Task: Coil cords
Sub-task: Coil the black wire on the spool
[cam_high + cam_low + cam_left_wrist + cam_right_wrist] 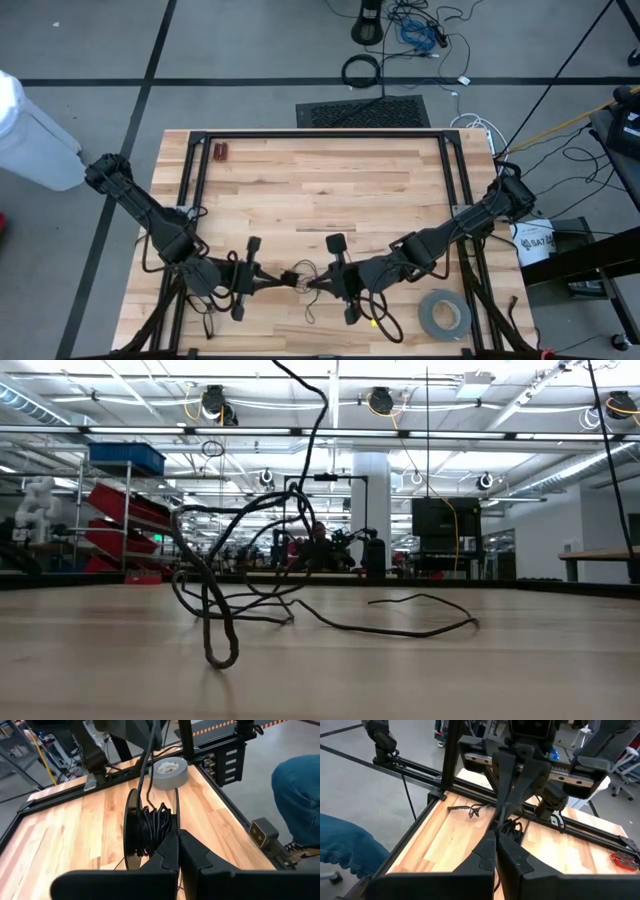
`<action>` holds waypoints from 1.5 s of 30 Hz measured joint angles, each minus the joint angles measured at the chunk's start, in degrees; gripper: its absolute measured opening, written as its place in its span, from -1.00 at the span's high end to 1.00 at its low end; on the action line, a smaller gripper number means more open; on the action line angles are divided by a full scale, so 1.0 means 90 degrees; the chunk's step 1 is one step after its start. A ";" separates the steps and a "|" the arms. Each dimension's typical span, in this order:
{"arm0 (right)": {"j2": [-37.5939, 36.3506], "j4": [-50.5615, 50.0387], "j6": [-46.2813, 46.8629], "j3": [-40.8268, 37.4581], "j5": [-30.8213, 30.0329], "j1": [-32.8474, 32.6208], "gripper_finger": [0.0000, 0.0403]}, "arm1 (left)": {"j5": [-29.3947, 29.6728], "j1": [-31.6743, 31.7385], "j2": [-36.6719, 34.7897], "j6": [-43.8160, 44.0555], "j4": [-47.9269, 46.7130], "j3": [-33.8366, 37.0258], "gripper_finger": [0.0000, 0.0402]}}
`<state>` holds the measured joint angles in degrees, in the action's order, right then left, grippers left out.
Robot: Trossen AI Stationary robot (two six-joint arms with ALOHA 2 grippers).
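Two grippers, left [268, 281] and right [318, 283], meet near the tabletop's [320, 190] front edge, fingers pressed together, pinching the thin black cord [296, 277] between them; I judge that steadies the coil. Grey tape roll [443, 313] lies toward the front right corner; an open workshop lies beyond.

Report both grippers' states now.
Left gripper: shut on the cord bundle.
Right gripper: shut, pinching the cord's loose strand.
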<state>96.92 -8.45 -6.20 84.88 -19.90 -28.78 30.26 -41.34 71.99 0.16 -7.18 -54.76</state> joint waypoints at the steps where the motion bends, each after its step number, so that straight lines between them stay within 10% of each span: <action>1: 0.0000 -0.0028 0.0016 0.0000 0.0000 -0.0009 1.00 | 0.0002 -0.0002 0.0000 0.0000 0.0000 0.0000 1.00; 32: 0.0309 -0.1050 0.0635 0.0005 0.0933 0.0165 0.99 | 0.1660 -0.1030 -0.0444 -0.0756 0.0330 -0.0202 1.00; 45: 0.0374 -0.1333 0.1103 -0.0002 0.1079 0.0152 0.67 | 0.2222 -0.1576 -0.0639 -0.0894 0.0380 -0.0226 1.00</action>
<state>100.29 -20.45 3.72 84.86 -10.19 -27.41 50.26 -55.53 66.24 -7.88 -3.76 -56.80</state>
